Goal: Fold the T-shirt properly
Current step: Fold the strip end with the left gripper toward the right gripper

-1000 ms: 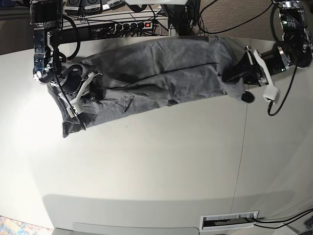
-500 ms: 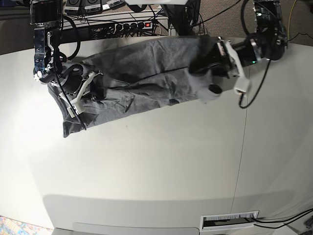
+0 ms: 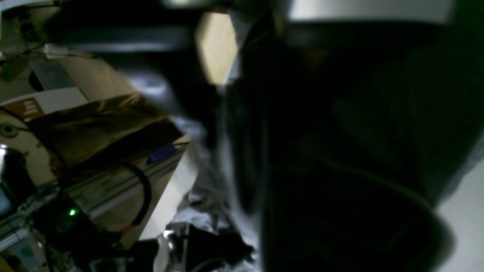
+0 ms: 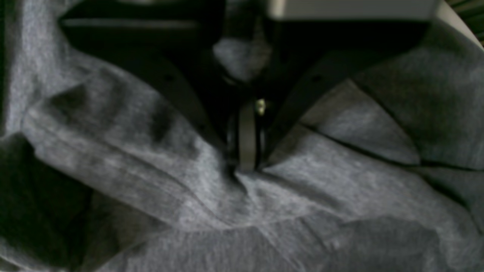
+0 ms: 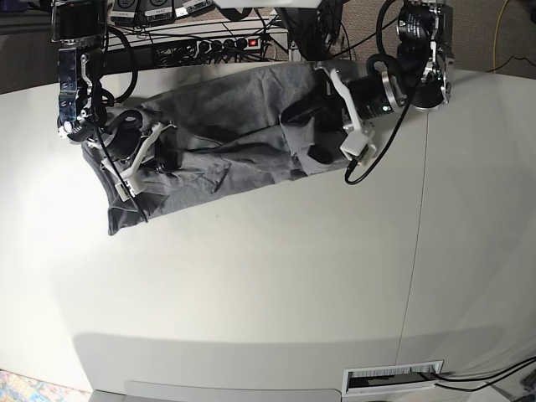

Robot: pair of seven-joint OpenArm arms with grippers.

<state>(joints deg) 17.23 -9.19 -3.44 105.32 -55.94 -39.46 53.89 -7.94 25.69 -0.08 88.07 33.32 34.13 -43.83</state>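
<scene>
Near the worktop's far edge the T-shirt (image 5: 226, 134) lies mid-fold, right pincer (image 4: 245, 166) clamped on it, left pincer (image 5: 314, 130) state unclear; next, lay the carried end flat.

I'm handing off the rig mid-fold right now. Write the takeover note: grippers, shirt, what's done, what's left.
Right gripper: shut, pinching a fold of the T-shirt at its end on the base view's left.
Left gripper: over the shirt's other end; whether it is open or shut, or holding cloth, can't be told.
Shirt: a wrinkled, slanted band along the far side of the table, its right end doubled inward.
Done: one end brought over.
Left: flatten wrinkles, finish the folds, square it up.
</scene>
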